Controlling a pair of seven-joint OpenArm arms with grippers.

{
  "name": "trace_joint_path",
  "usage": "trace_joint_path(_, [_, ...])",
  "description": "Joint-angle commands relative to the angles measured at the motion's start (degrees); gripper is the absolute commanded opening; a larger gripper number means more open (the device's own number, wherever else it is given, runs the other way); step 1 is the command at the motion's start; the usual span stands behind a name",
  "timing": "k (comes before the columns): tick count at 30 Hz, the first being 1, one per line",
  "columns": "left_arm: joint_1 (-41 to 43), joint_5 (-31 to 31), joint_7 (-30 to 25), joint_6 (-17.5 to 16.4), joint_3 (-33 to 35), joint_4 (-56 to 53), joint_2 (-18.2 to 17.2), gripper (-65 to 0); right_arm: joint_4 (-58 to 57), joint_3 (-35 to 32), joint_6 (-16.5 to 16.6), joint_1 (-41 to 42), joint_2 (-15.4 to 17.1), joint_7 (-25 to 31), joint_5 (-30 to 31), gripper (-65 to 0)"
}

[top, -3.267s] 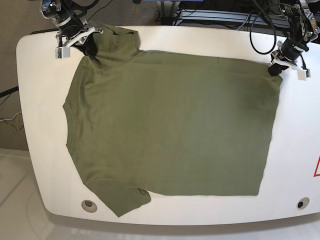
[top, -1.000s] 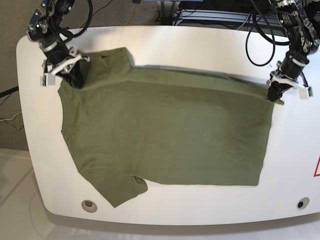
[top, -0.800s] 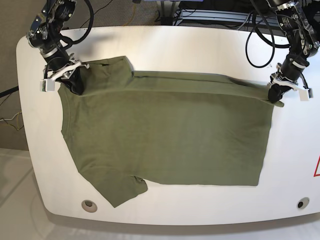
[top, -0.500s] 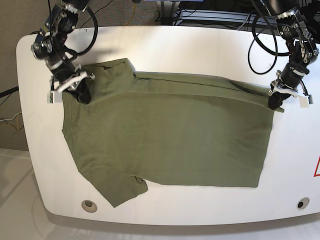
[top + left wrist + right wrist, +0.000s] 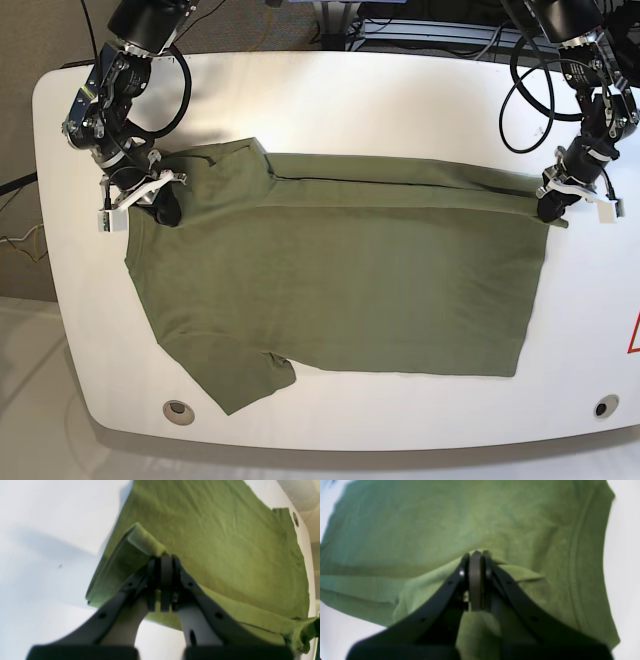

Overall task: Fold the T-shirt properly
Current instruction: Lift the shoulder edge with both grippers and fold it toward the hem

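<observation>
The T-shirt (image 5: 340,270) is lying spread on the white table (image 5: 400,100), its far edge doubling over toward the near side; the left gripper (image 5: 550,203) is pinching the far right hem corner, the right gripper (image 5: 160,205) the far left shoulder

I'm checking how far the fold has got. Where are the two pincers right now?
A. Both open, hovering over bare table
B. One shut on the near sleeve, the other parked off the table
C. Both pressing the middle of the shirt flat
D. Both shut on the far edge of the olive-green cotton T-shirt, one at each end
D: the left pincer and right pincer each pinch the far edge of the olive-green cotton T-shirt, which doubles over there.
</observation>
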Motion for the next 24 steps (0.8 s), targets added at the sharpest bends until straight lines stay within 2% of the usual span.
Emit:
trace_joint_path(1, [-1.1,-1.04,-1.1,-0.52,0.34,1.19,-1.12,-65.0,-0.61,0.11,0.34,2.25,1.35,1.85,1.49,-65.0])
trace_joint_path(11, [-4.46,-0.18,-1.4,-0.06,2.36,-0.48,-1.04,-65.0,-6.38,-1.68,0.48,6.77,3.12,2.74,0.72,-65.0])
trace_joint_path(13, [-5.43,0.19,-0.73,0.02,2.01,-0.85,-0.96,-63.7,-5.73,-4.03,1.06,6.72,3.37,2.89,-1.19,-59.9])
trace_joint_path(21, [-5.78,1.57,2.64,0.61,1.26,-0.93,-0.86,-33.5,-3.99,-4.57,1.06,6.73,3.22,4.38,-7.83,-34.6])
trace_joint_path(23, [-6.82,1.73,4.24,0.41,0.94,-0.81,-0.97,-25.9,-2.51,-3.61,1.06,6.76,2.98,3.69,-11.93,-29.9])
trace_joint_path(24, [-6.97,1.85,4.38,0.39,0.84,-0.73,-1.04,-26.1,-1.98,-3.55,1.06,6.68,3.0,3.54,-12.65,-30.0])
